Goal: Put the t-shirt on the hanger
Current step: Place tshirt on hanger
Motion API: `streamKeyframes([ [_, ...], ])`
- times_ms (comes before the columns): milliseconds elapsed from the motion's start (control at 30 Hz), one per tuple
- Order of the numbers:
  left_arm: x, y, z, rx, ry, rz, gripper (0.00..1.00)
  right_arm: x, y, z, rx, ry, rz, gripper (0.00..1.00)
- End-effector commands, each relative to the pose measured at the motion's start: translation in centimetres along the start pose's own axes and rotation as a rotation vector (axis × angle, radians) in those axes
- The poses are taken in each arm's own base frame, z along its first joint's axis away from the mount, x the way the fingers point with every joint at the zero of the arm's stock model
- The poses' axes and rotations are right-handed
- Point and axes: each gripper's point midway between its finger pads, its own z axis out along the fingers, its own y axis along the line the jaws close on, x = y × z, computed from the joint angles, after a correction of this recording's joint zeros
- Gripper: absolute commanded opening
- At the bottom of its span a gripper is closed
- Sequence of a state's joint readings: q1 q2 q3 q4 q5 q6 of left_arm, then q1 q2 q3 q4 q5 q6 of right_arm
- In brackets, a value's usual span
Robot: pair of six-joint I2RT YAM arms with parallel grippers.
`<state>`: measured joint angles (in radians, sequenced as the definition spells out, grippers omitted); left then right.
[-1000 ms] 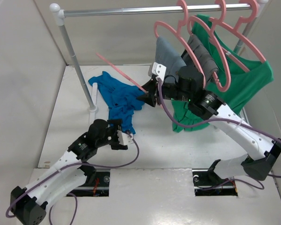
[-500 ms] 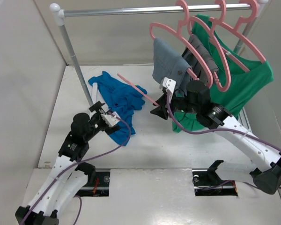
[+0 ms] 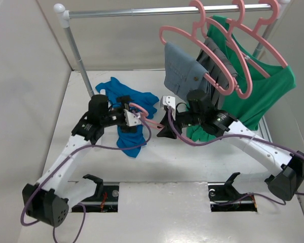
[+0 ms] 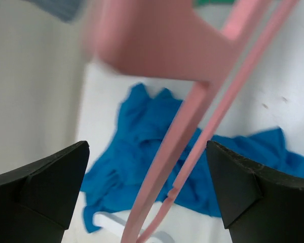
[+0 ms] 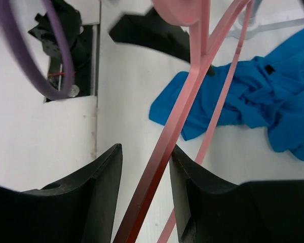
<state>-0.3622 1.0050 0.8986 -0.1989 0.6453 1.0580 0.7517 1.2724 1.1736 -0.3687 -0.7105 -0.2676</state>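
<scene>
The bright blue t-shirt (image 3: 129, 142) lies crumpled on the white table at the left, by the rack's pole. It also shows in the left wrist view (image 4: 137, 131) and the right wrist view (image 5: 263, 96). My right gripper (image 3: 166, 129) (image 5: 144, 177) is shut on a bar of the thin pink hanger (image 3: 144, 114) (image 5: 187, 101) and holds it above the table, over the shirt's right edge. My left gripper (image 3: 131, 115) (image 4: 147, 187) is wide open. The hanger's bars (image 4: 192, 116) pass between its fingers without touching them.
A metal clothes rail (image 3: 142, 11) on a pole (image 3: 81, 66) spans the back. Pink hangers on it bear grey trousers (image 3: 180, 71) and a green shirt (image 3: 268, 91) close behind my right arm. White walls close in the left, the right and the back.
My left arm swung up from the front of the table to the hanger, its open fingers now around it. My right gripper brought the hanger down and towards the front.
</scene>
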Motion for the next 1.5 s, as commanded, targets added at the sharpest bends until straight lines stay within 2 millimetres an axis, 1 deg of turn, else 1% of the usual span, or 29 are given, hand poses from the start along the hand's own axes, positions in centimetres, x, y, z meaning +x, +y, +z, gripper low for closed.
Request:
streamKeyframes([
  [0, -0.3, -1.7, 0.4, 0.151, -0.025, 0.066, 1.0, -3.9, 1.7, -0.6, -0.075, -0.084, -0.12, 0.0],
  [67, 0.5, -3.1, 0.6, 0.226, -0.002, 0.036, 1.0, -4.5, 1.4, -0.9, -0.047, -0.099, -0.139, 0.0],
  [100, 0.9, -3.2, 1.1, 0.258, -0.001, 0.056, 0.97, -5.0, 1.4, -1.2, -0.03, -0.114, -0.155, 0.0],
  [133, 1.4, -3.8, 1.2, 0.285, 0.009, 0.055, 0.83, -5.6, 1.5, -1.5, -0.025, -0.131, -0.17, 0.0],
  [200, 1.3, -4.4, 1.2, 0.33, 0.001, 0.05, 0.55, -5.9, 1.1, -1.6, -0.004, -0.133, -0.175, 0.0],
  [233, 1.2, -4.3, 1.2, 0.334, 0.003, 0.046, 0.37, -5.7, 1.3, -1.5, -0.003, -0.124, -0.171, 0.0],
  [267, 1.2, -4.3, 1.2, 0.335, 0.003, 0.046, 0.0, -5.6, 0.7, -1.5, 0.031, -0.117, -0.168, 0.0],
  [333, 0.8, -3.9, 1.1, 0.316, -0.003, 0.045, 0.0, -5.0, -0.3, -1.4, 0.077, -0.088, -0.16, 0.0],
  [367, 0.4, -3.7, 0.8, 0.305, -0.009, 0.056, 0.0, -4.8, -0.8, -1.6, 0.11, -0.07, -0.151, 0.03],
  [400, 0.2, -3.5, 0.6, 0.298, -0.015, 0.083, 0.0, -4.0, -2.1, -1.3, 0.185, -0.03, -0.138, 0.13],
  [433, 0.1, -3.7, 0.3, 0.304, -0.015, 0.099, 0.0, -5.0, -2.6, -1.5, 0.224, -0.03, -0.158, 0.26],
  [467, -0.1, -3.7, 0.0, 0.297, -0.022, 0.127, 0.0, -4.3, -3.9, -1.4, 0.274, 0.017, -0.155, 0.45],
  [500, -0.2, -3.7, -0.2, 0.298, -0.024, 0.143, 0.0, -4.5, -4.0, -1.2, 0.28, 0.028, -0.17, 0.51],
  [533, -0.2, -3.7, -0.2, 0.297, -0.026, 0.153, 0.0, -4.8, -4.6, -1.2, 0.298, 0.04, -0.181, 0.65],
  [567, -0.5, -3.6, -0.4, 0.288, -0.03, 0.162, 0.0, -5.8, -4.6, -0.4, 0.292, 0.043, -0.204, 0.8],
  [600, -0.5, -3.7, -0.5, 0.294, -0.027, 0.156, 0.0, -5.8, -4.8, -0.1, 0.296, 0.067, -0.224, 1.0],
  [700, -0.4, -3.9, -0.6, 0.329, -0.017, 0.153, 0.0, -6.7, -5.4, 1.1, 0.318, 0.091, -0.255, 1.0],
  [733, -0.4, -4.1, -0.7, 0.337, -0.013, 0.146, 0.0, -6.4, -5.6, 1.4, 0.315, 0.099, -0.251, 0.99],
  [800, -0.3, -4.3, -0.7, 0.35, -0.01, 0.143, 0.0, -7.3, -5.5, 2.1, 0.314, 0.084, -0.292, 0.95],
  [867, -0.5, -4.2, -0.9, 0.343, -0.012, 0.149, 0.0, -7.2, -5.7, 2.4, 0.31, 0.095, -0.302, 0.9],
  [933, -0.5, -4.2, -0.9, 0.343, -0.01, 0.135, 0.0, -7.0, -5.5, 2.4, 0.295, 0.102, -0.312, 0.9],
  [1033, -0.7, -4.2, -1.1, 0.337, -0.011, 0.13, 0.0, -6.8, -4.5, 3.0, 0.224, 0.092, -0.334, 0.76],
  [1067, -0.7, -4.2, -1.1, 0.337, -0.011, 0.13, 0.0, -6.8, -4.3, 3.0, 0.214, 0.089, -0.343, 0.59],
  [1100, -0.7, -4.2, -1.1, 0.337, -0.011, 0.13, 0.0, -6.8, -4.2, 3.1, 0.203, 0.085, -0.343, 0.48],
  [1200, -1.1, -3.9, -0.9, 0.327, -0.033, 0.121, 0.0, -6.4, -4.1, 4.0, 0.176, 0.08, -0.342, 0.27],
  [1267, -1.1, -4.0, -1.0, 0.327, -0.029, 0.096, 0.0, -5.4, -4.5, 4.8, 0.167, 0.104, -0.319, 0.16],
  [1300, -1.3, -3.9, -0.9, 0.324, -0.04, 0.1, 0.0, -5.3, -4.5, 5.0, 0.165, 0.11, -0.315, 0.0],
  [1433, -1.4, -4.0, -1.0, 0.314, -0.039, 0.069, 0.0, -5.0, -4.9, 5.0, 0.183, 0.129, -0.289, 0.0],
  [1467, -1.4, -3.5, -0.8, 0.292, -0.031, 0.066, 0.0, -4.3, -4.8, 5.1, 0.179, 0.142, -0.282, 0.0],
])
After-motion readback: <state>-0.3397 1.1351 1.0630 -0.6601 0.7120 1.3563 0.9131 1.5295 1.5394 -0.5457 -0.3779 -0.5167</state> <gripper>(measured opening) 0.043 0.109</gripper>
